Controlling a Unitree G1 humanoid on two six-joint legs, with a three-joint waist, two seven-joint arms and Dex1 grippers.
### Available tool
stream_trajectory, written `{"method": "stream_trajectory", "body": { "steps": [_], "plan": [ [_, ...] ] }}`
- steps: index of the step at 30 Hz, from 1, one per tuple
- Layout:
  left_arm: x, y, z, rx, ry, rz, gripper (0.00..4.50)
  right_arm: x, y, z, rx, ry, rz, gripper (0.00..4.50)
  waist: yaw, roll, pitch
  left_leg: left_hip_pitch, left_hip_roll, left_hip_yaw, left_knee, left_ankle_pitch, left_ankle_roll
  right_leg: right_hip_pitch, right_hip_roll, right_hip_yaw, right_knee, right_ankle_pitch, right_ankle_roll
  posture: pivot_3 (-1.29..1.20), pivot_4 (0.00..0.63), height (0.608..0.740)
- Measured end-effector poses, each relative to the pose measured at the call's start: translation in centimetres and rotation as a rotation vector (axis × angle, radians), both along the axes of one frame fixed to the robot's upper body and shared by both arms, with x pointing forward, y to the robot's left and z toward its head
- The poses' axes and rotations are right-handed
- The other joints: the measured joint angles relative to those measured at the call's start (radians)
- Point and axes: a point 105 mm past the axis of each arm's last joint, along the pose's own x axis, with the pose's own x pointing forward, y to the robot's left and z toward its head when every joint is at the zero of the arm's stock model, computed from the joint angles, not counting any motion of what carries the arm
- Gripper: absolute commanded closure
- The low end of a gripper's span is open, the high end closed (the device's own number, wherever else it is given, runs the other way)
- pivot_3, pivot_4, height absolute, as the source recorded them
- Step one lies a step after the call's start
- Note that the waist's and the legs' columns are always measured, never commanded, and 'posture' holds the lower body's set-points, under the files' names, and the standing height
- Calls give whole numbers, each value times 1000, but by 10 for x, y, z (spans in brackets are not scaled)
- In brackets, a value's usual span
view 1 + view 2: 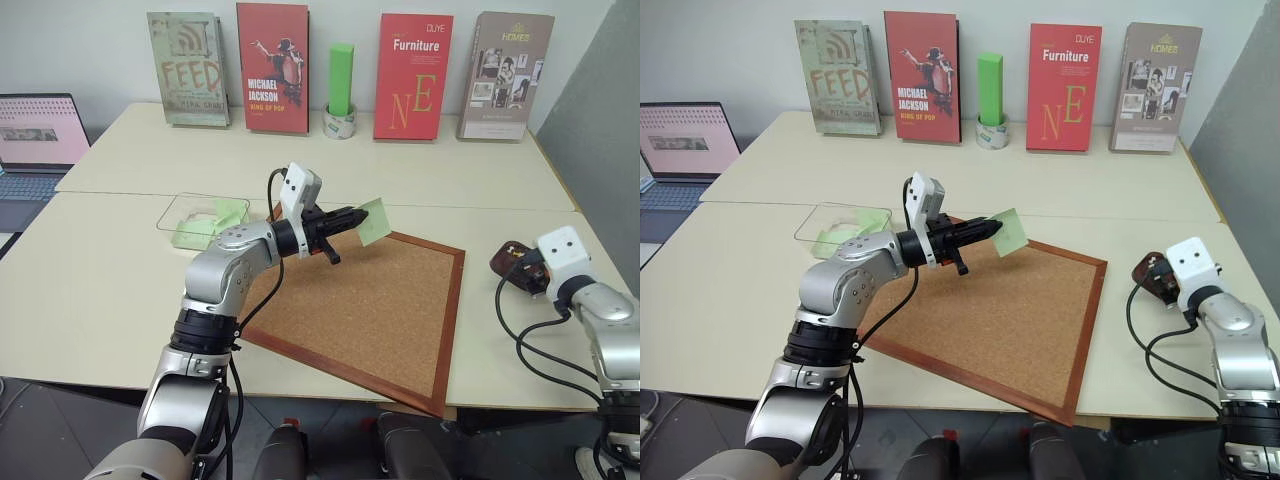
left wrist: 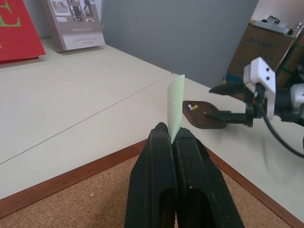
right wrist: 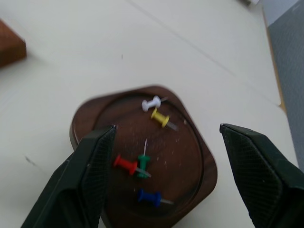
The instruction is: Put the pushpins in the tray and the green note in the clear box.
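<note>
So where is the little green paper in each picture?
Left eye view: the green note is near the middle, pinched in the left pincer above the corkboard.
Right eye view: near the middle too, same pincer over the corkboard.
Left wrist view: it stands edge-on in the middle, with the tray behind it.
Right wrist view: not in it.
Shared landmark: the tray.

A: Where does the corkboard (image 1: pixel 370 310) lie?
B: At the centre of the surface (image 1: pixel 110 290), with the clear box (image 1: pixel 200 218) just beyond its far-left corner.
A: And the tray (image 3: pixel 190 156)?
B: To the right of the corkboard, with the pushpins (image 3: pixel 135 166) in it; books (image 1: pixel 272 67) stand along the far edge.
</note>
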Motion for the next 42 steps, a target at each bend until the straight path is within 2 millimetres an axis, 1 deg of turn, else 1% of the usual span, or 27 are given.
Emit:
{"method": "stream_trajectory", "body": {
  "steps": [1, 2, 5, 7, 9, 11, 13, 15, 17, 20, 23, 26, 28, 30, 33, 35, 36, 38, 39, 41, 42],
  "plan": [
    [1, 2, 2, -3, -3, 14, 4500, -2, 8, 12, 31, -32, 43, 878, 0, 0, 0, 0, 0, 0, 0, 0, 0, 0, 0, 0, 0, 0, 0, 0, 150, 740],
    [2, 3, 3, -5, -6, 21, 4500, -4, 13, 18, 49, -48, 73, 878, 0, 0, 0, 0, 0, 0, 0, 0, 0, 0, 0, 0, 0, 0, 0, 0, 150, 740],
    [6, 9, 6, 0, -16, 56, 4500, -13, 34, 29, 109, -70, 209, 878, 1, 0, 0, 0, 0, 0, 0, 0, 0, 0, 0, 0, 0, 0, 0, 0, 150, 740],
    [9, 21, 12, 7, -38, 110, 4500, -23, 59, 35, 156, -67, 354, 878, -3, 0, 0, 0, 0, 0, 0, 0, 0, 0, 0, 0, 0, 0, 0, 0, 150, 740],
    [13, 38, 21, 62, -90, 187, 4500, -30, 87, 45, 192, -73, 500, 878, -9, 0, 0, 0, 1, 0, 0, 0, 0, 0, 0, 0, 0, 0, 0, 0, 150, 740],
    [18, 59, 27, 121, -128, 285, 4500, -35, 116, 56, 224, -72, 636, 878, -16, 0, 0, 1, 1, 0, 0, 0, 0, 0, 1, 0, 1, 0, 0, 0, 150, 740],
    [24, 89, 33, 206, -175, 405, 4500, -40, 148, 66, 272, -50, 784, 878, -23, 0, 1, 2, 1, -1, 0, 0, 0, 0, 1, -1, 2, 0, 0, 0, 150, 740],
    [29, 117, 38, 279, -207, 508, 4500, -46, 172, 68, 301, 8, 905, 878, -24, 0, 1, 2, 1, -1, 0, 0, 0, 0, 1, -1, 2, 0, 0, 0, 150, 740],
    [33, 146, 39, 341, -215, 611, 4500, -49, 189, 64, 286, 70, 996, 878, -24, 0, 1, 1, 1, -1, 0, 0, 0, 0, 1, -1, 1, 0, 0, 0, 150, 740],
    [35, 178, 38, 431, -213, 707, 4500, -44, 202, 57, 264, 132, 1047, 878, -20, -1, 1, -3, 1, -1, 0, 0, 0, -3, 0, -2, -1, 0, 0, 0, 150, 740],
    [34, 201, 39, 529, -235, 761, 4500, -36, 209, 58, 227, 134, 1063, 878, -14, -2, 1, -5, 1, -1, -1, 0, 0, -6, 0, -2, -1, -1, -1, 0, 150, 740],
    [35, 226, 31, 594, -211, 808, 4500, -30, 217, 55, 195, 131, 1073, 878, -12, -2, 1, -6, 1, -1, -2, 0, 0, -9, 0, -3, 1, -2, -3, 0, 150, 740],
    [36, 235, 23, 619, -188, 827, 4500, -27, 216, 49, 179, 145, 1066, 878, -6, -2, 2, -7, 1, -1, -2, 0, 0, -10, 0, -3, 3, -2, -3, 0, 150, 740],
    [36, 239, 17, 645, -177, 821, 4500, -26, 216, 46, 162, 147, 1065, 878, -1, -2, 2, -7, 1, -1, -2, 0, 0, -10, 0, -3, 3, -2, -3, 0, 150, 740],
    [35, 243, 14, 667, -176, 823, 4500, -25, 214, 47, 141, 138, 1061, 878, 1, -2, 2, -7, 1, -1, -2, 0, 0, -10, 0, -3, 3, -2, -3, 0, 150, 740],
    [35, 245, 13, 673, -170, 828, 4101, -25, 214, 46, 135, 136, 1057, 864, 1, -2, 2, -7, 1, -1, -2, 0, 0, -10, 0, -3, 4, -2, -3, 0, 150, 740],
    [35, 246, 12, 674, -165, 828, 3994, -25, 213, 46, 134, 137, 1056, 864, 1, -2, 2, -7, 1, -1, -1, 0, 0, -10, 0, -3, 4, -2, -3, 0, 150, 740],
    [35, 249, 8, 674, -149, 830, 3563, -25, 214, 45, 132, 138, 1055, 864, 1, -2, 2, -7, 2, -1, -1, 0, 0, -10, 0, -3, 4, -2, -3, 0, 150, 740],
    [34, 249, 7, 674, -146, 828, 3355, -25, 214, 45, 132, 138, 1055, 864, 1, -2, 2, -7, 2, -1, -1, 0, 0, -10, 0, -3, 4, -2, -3, 0, 150, 740],
    [34, 248, 7, 674, -148, 818, 3079, -25, 215, 45, 133, 139, 1058, 864, 1, -2, 2, -7, 2, -1, -1, 0, 0, -10, 0, -3, 4, -2, -3, 0, 150, 740],
    [34, 248, 8, 674, -150, 815, 2833, -25, 215, 45, 134, 139, 1059, 864, 1, -2, 2, -7, 2, -1, -1, 0, 0, -10, 0, -3, 4, -2, -3, 0, 150, 740]
  ]
}}
